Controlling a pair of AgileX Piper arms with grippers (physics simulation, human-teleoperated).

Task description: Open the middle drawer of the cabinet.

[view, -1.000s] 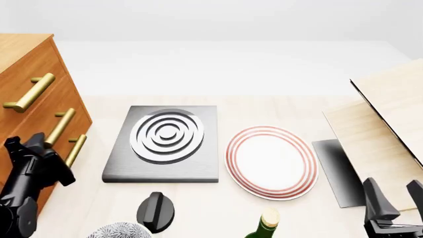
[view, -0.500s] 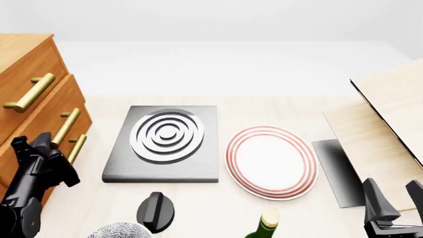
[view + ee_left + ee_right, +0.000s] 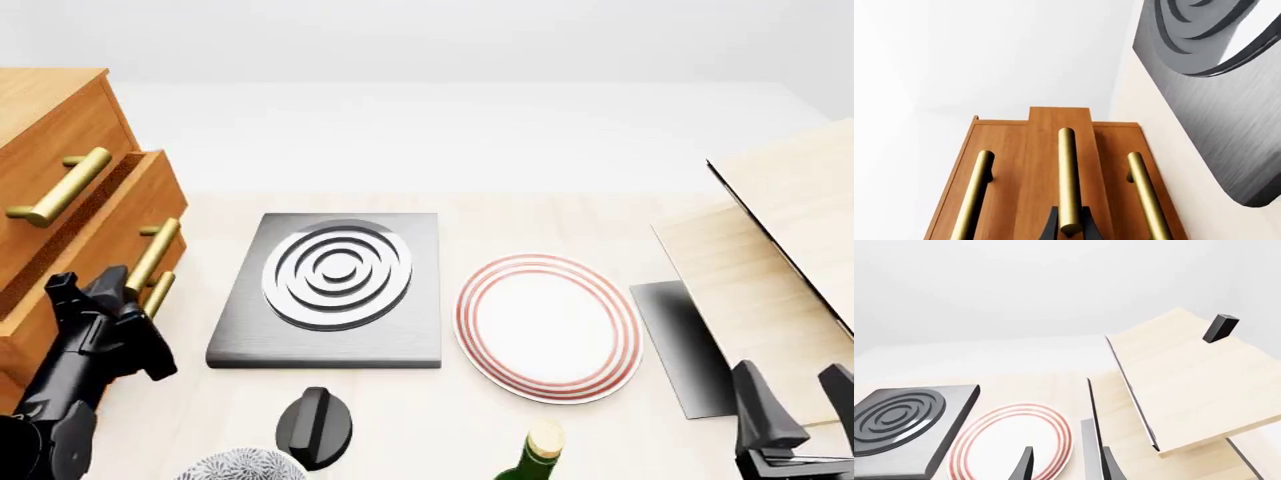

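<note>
The cabinet [image 3: 60, 125] stands at the far left, orange-brown with three brass bar handles. Its middle drawer [image 3: 163, 200] sticks out past the other two fronts. My left gripper [image 3: 118, 288] is shut on that drawer's handle [image 3: 154, 252]. In the left wrist view the middle handle [image 3: 1067, 175] runs between the dark fingertips of the left gripper [image 3: 1069, 227], with the upper and lower handles on either side. My right gripper [image 3: 798, 405] stands open at the near right, holding nothing. In its own view the right gripper [image 3: 1066, 467] points at the plate.
A grey slab with raised rings [image 3: 334, 285] lies right of the cabinet, and a red-rimmed plate [image 3: 547, 325] beside it. A black knob [image 3: 318, 425], a patterned bowl [image 3: 240, 466] and a bottle top [image 3: 541, 450] sit near the front edge. Pale slanted boards [image 3: 787, 240] stand at the right.
The middle drawer has slid further out of the cabinet, and my left gripper has moved with its handle toward the right. The right arm is still.
</note>
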